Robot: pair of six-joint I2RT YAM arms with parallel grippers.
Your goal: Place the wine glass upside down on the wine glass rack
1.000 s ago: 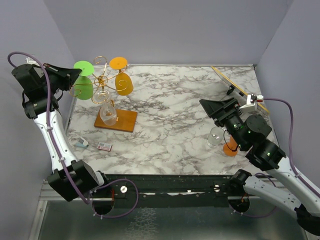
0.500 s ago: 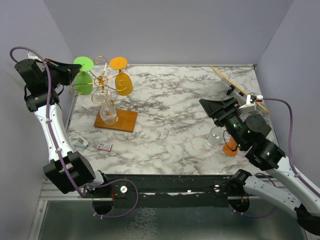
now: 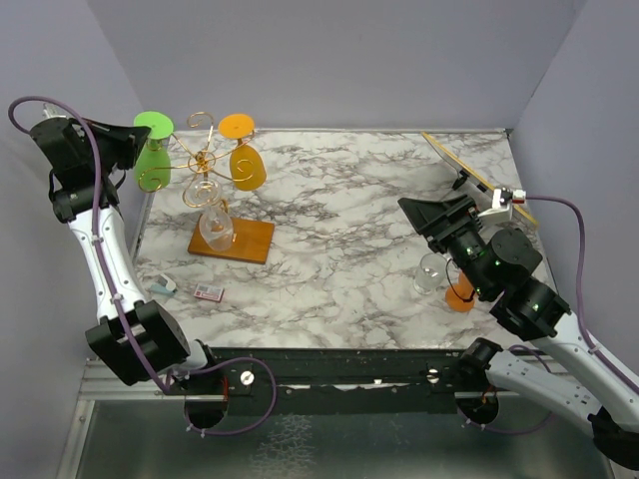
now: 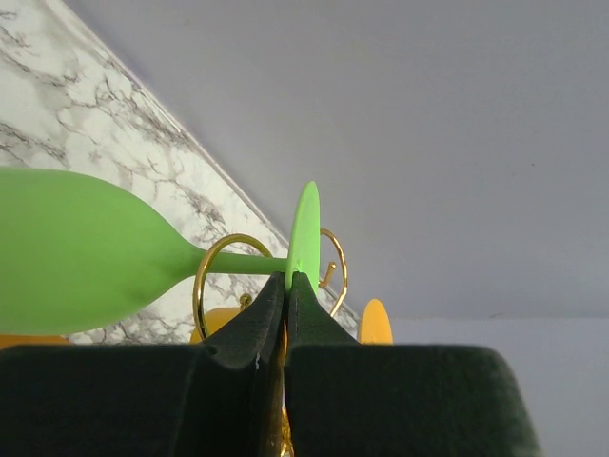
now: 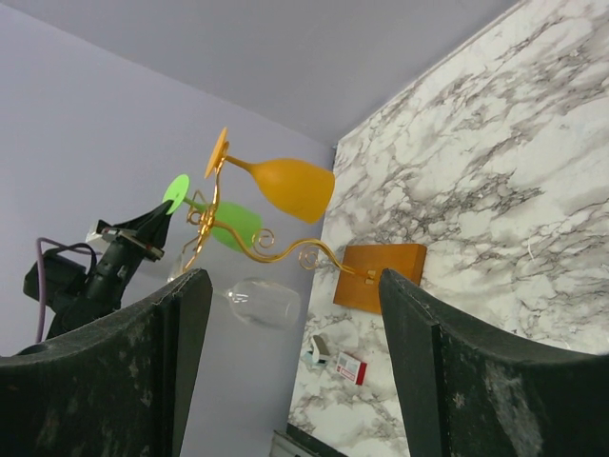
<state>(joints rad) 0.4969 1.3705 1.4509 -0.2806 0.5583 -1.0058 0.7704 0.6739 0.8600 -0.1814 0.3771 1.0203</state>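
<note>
My left gripper (image 3: 137, 135) is shut on the round foot of a green wine glass (image 3: 153, 168), held bowl-down at the far left beside the rack. In the left wrist view the gripper (image 4: 286, 283) pinches the foot edge-on; the green glass (image 4: 86, 249) stem crosses a gold loop (image 4: 203, 276), and I cannot tell if it sits inside. The gold wire rack (image 3: 204, 163) stands on an orange-brown wooden base (image 3: 250, 239). An orange glass (image 3: 246, 166) and a clear glass (image 3: 215, 229) hang from it. My right gripper (image 5: 290, 286) is open and empty, far right (image 3: 424, 215).
A clear glass (image 3: 430, 273) and an orange glass (image 3: 459, 296) stand on the marble table under my right arm. A small red-and-white box (image 3: 208, 292) and a blue-white item (image 3: 165, 285) lie front left. A wooden stick (image 3: 469, 172) leans back right. Grey walls close in.
My left gripper has drawn left and toward the back wall with the green glass, which now sits farther from the rack's post. The right arm has not moved.
</note>
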